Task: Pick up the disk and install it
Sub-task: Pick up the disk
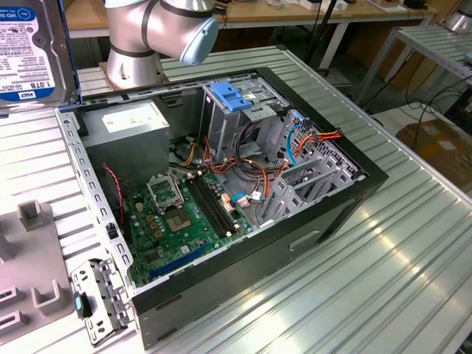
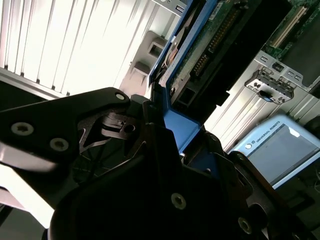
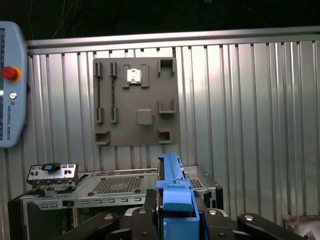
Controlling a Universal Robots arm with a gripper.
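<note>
Blue-railed disk [image 3: 172,182] clamped edge-on in the gripper [image 3: 175,212], raised well apart from the open case [image 1: 280,251]; best carried steady, square to the case, clear of its cables [image 1: 322,137]

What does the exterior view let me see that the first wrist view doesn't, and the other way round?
Exterior view: the inside of the open computer case, with green motherboard, power supply and light-blue latch plate, plus the arm's grey joint. First wrist view: the tool shut on the disk by its blue rail, and a control pendant with a red button. Both: the disk, the grey fixture plate, the case and the ribbed metal table.
</note>
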